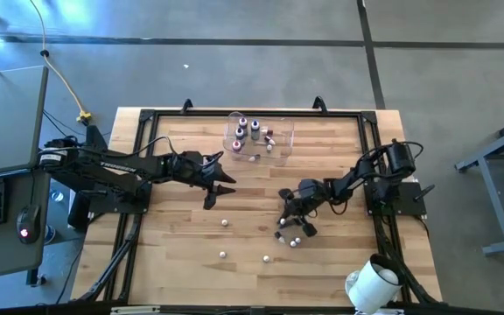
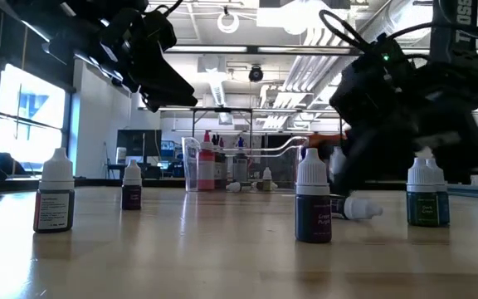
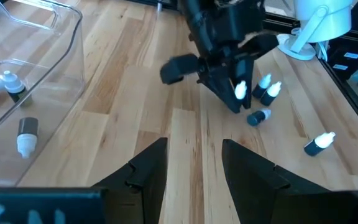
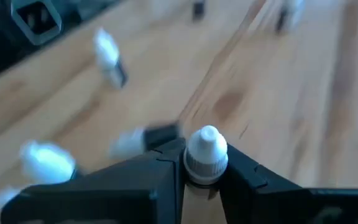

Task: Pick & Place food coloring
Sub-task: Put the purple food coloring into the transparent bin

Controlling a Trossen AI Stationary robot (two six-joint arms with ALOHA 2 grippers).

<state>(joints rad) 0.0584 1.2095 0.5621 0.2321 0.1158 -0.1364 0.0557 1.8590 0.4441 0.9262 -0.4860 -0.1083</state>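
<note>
**Right gripper clamped on one small bottle**

We see a white-capped food coloring bottle (image 4: 207, 152) pinched between the fingers of the right gripper (image 4: 205, 177), its cap standing up between the two dark pads. In the left wrist view the same bottle (image 3: 240, 90) shows at the tip of that gripper, above the wooden table (image 1: 182, 236).

Close around the right gripper (image 1: 289, 213) we count three more bottles in the left wrist view: two together just beside it (image 3: 268, 89) and one lying on its side just below them (image 3: 258, 116). A fourth (image 3: 320, 144) stands farther off, toward the table's front edge. Two further bottles sit well apart from the gripper on open wood, one (image 1: 225, 222) toward the left arm and one (image 1: 222, 255) nearer the front edge.

Across the table from the right gripper stands the clear plastic tub (image 1: 280, 140), holding several bottles; we cannot count them exactly.

The left gripper (image 1: 220, 186) hangs above the table between the tub and the loose bottles, fingers apart and holding nothing.
</note>
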